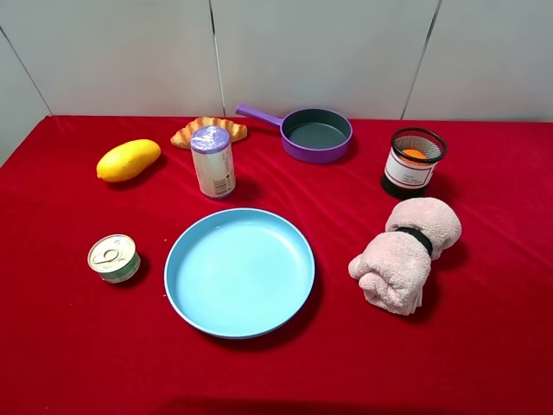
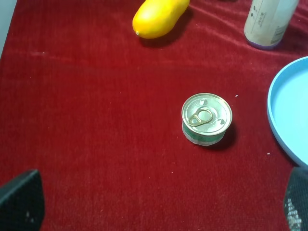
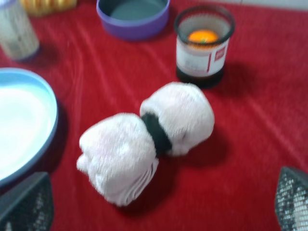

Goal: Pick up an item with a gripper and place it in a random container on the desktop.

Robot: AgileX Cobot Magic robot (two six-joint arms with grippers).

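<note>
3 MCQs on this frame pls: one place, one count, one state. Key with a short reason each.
1. Where is the orange?
A. on the blue plate
B. inside the mesh cup
C. in the purple pan

2. How many items lie on the plate?
A. none
B. one
C. two

3. How do the left tool's fingers stand?
A. shut on the can
B. shut on the mango
C. apart, holding nothing

Key:
1 B: the orange shows through the top of the mesh cup, while the pan holds nothing.
2 A: the plate shows only bare blue surface.
3 C: in the left wrist view the left tool has its fingertips at opposite edges, and the can and mango sit untouched on the cloth beyond them.
</note>
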